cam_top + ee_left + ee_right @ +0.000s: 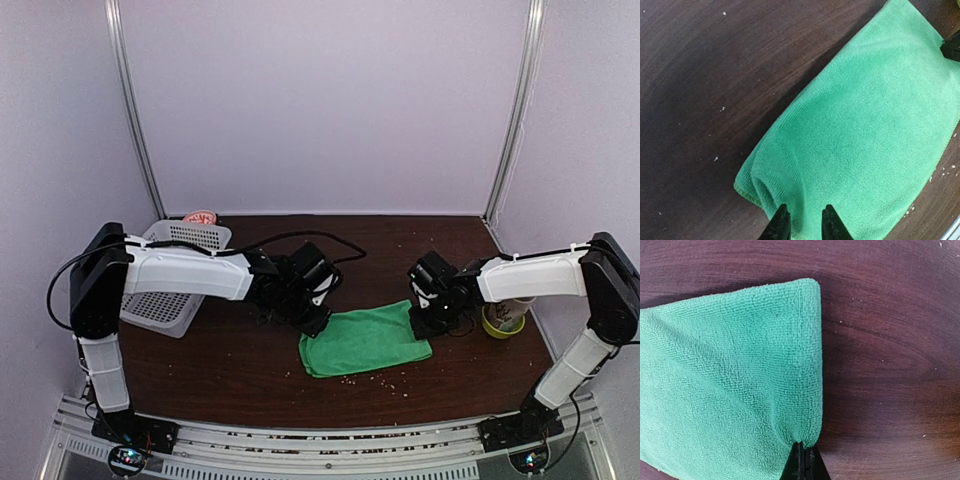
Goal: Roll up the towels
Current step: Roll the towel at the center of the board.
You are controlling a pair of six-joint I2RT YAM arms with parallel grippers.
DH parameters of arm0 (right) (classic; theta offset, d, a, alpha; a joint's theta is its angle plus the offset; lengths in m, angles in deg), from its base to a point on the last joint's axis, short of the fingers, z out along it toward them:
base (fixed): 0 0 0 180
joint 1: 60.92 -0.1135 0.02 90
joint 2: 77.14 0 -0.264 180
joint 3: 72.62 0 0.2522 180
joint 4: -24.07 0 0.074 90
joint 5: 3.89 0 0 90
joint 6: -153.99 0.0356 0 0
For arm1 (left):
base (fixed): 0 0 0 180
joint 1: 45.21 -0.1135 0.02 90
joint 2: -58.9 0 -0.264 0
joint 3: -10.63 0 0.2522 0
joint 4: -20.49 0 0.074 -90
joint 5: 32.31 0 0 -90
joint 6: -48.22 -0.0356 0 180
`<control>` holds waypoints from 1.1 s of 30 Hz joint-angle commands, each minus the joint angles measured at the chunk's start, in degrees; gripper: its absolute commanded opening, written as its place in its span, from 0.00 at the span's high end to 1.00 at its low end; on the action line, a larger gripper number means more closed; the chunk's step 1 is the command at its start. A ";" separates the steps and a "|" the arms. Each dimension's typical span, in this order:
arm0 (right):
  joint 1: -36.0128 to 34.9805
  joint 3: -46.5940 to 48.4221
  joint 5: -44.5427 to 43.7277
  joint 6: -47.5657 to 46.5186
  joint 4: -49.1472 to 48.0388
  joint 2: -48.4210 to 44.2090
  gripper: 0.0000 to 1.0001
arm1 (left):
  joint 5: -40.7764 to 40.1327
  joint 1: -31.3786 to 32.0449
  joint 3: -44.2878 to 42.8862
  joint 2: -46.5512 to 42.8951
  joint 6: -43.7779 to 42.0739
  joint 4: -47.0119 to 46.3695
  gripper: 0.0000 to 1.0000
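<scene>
Green towel (365, 340) edge in right gripper (802, 446)

Left gripper (805, 222) at the corner of a bright green terry-cloth towel (865, 125)

The towel lies flat and folded, slanting across the dark brown wooden desk (700, 75). The two black fingertips stand slightly apart with its puckered near corner between them. Pale crumbs (722, 108) dot the wood.

No lettering is legible anywhere; the print on the cup (503, 318) is too small to read
</scene>
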 commanded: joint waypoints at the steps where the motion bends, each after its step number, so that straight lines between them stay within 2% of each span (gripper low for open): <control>1: 0.29 0.63 0.00 -0.20 -0.59 0.87 1.00 | 0.27 0.06 0.49 -6.30 1.24 -0.65 0.76; 5: 0.29 0.52 0.01 0.05 -1.00 0.43 1.00 | 8.16 0.08 -2.78 -6.23 1.08 -3.14 0.77; 9: 0.29 0.24 -0.36 0.34 -0.95 0.10 1.00 | 15.54 0.08 -8.57 -0.57 1.44 -4.28 0.78; 13: 0.29 0.12 -2.57 1.09 -0.14 -0.78 1.00 | 14.19 0.08 -13.40 6.22 2.56 -0.21 0.81; 19: 0.20 0.61 -3.62 0.95 1.02 -2.96 1.00 | 12.11 -0.71 -13.07 11.23 4.66 1.26 0.82; 33: -2.99 3.71 -12.93 0.55 5.55 -2.49 1.00 | 9.91 -2.91 -8.22 12.96 7.65 1.54 0.83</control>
